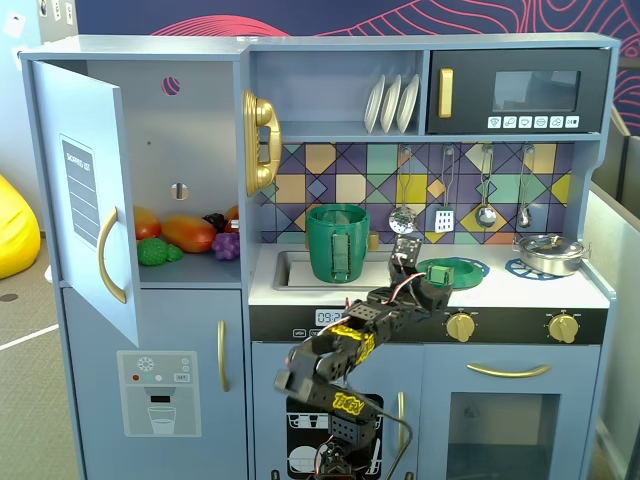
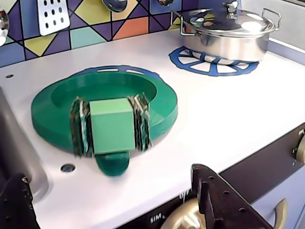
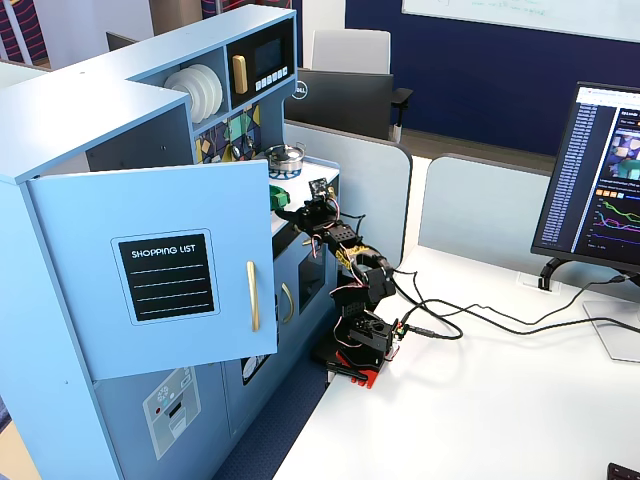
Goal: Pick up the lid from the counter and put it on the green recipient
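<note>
Wrist view | pincer (image 2: 112,191) spread wide, holding nothing, just short of lid (image 2: 105,107) | lid flat on counter (image 2: 228,109)

One fixed view faces the toy kitchen (image 1: 330,250) head-on; another watches obliquely, farther off — the wrist view looks close past the fingers (image 2: 214,200).

Bright even light, soft shadows, glare on silver pot (image 2: 228,31) (wrist view)
</note>
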